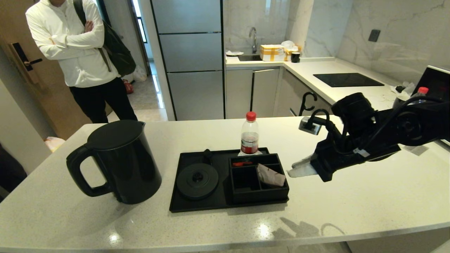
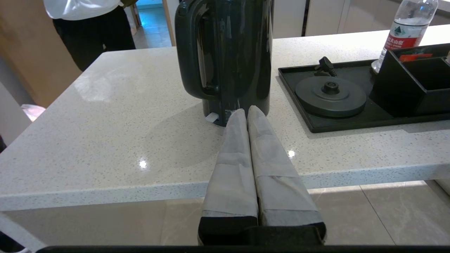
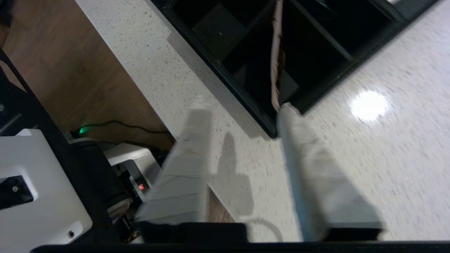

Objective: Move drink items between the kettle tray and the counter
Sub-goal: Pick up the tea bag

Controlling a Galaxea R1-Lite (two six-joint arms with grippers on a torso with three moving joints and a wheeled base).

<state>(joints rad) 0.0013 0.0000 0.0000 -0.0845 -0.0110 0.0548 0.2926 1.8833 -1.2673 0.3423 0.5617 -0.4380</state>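
So the sachet leans in the organiser box at the right end of the kettle tray, mid-counter. Our right gripper hovers beside that box, fingers spread, holding nothing. Risk we see: a finger clips the box wall and shoves the tray (kettle sits off-tray toward the counter's left end).

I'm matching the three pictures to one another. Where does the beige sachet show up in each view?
Head view: sachet leans in the organiser box, right end of the tray.
Left wrist view: only a sliver visible, at the right edge.
Right wrist view: sachet seen edge-on, beyond the open right gripper.
Shared landmark: the organiser box.
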